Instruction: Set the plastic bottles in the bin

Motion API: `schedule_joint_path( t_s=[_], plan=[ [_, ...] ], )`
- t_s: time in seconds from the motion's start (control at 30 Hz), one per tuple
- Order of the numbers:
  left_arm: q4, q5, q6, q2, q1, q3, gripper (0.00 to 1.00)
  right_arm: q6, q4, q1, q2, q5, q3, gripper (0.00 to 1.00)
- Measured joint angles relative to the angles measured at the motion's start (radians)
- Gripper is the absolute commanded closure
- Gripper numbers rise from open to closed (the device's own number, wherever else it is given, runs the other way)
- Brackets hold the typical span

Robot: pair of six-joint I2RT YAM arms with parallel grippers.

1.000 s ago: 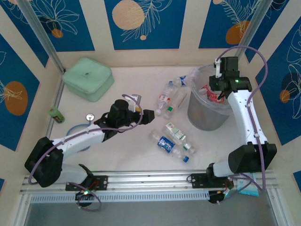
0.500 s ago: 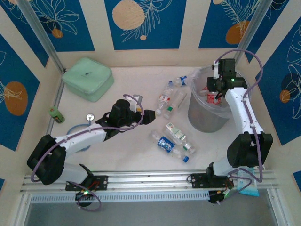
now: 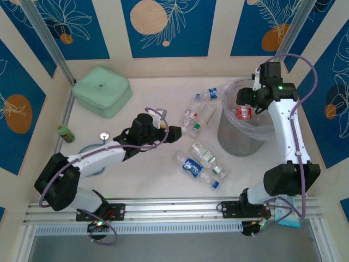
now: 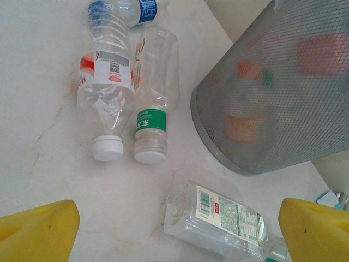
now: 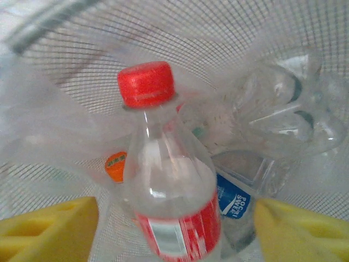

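Observation:
My right gripper (image 3: 244, 98) hangs over the bin (image 3: 234, 139), open. A clear bottle with a red cap and red label (image 5: 169, 191) is between its yellow fingers (image 5: 49, 229), touching neither, above several bottles lying in the lined bin (image 5: 218, 38). My left gripper (image 3: 177, 134) is open low over the table, with nothing between its fingers (image 4: 38, 232). Below it lies a flat-sided bottle with a white label (image 4: 218, 218). Just beyond lie a red-labelled bottle (image 4: 106, 87), a green-labelled bottle (image 4: 152, 98) and a blue-labelled one (image 4: 122, 10). One more bottle lies nearer the front edge.
A mint-green square case (image 3: 102, 90) sits at the back left. A small green can (image 3: 66, 132) and a small round silver thing (image 3: 103, 135) stand near the left wall. The bin's mesh wall (image 4: 294, 109) rises right of the left gripper.
My right gripper has opened over the bin and let go of the red-capped bottle it held. My left gripper has edged slightly right, toward the bottles.

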Motion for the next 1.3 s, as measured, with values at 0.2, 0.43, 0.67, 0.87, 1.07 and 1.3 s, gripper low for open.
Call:
schedule_joint_path(
  t_s=[0.2, 0.43, 0.67, 0.87, 1.07, 1.3],
  plan=[
    [0.003, 0.000, 0.000, 0.008, 0.000, 0.002, 0.06, 0.030, -0.017, -0.006, -0.027, -0.019, 0.078, 0.45],
    [0.005, 0.000, -0.001, 0.016, 0.000, 0.002, 0.06, 0.058, 0.037, 0.002, 0.032, -0.073, 0.090, 0.68],
    [-0.022, 0.000, 0.007, 0.059, 0.000, 0.013, 0.05, 0.076, 0.116, 0.018, 0.110, -0.102, -0.030, 0.74],
    [-0.088, -0.002, 0.028, 0.125, 0.000, 0.089, 0.05, 0.089, 0.174, 0.005, 0.104, -0.115, -0.076, 0.73],
    [-0.135, -0.022, 0.057, 0.233, 0.003, 0.208, 0.08, 0.110, 0.180, 0.000, 0.038, -0.116, -0.080, 0.63],
    [-0.204, -0.101, 0.108, 0.419, 0.005, 0.412, 0.14, 0.167, 0.257, -0.033, -0.215, -0.216, -0.174, 0.36]
  ],
)
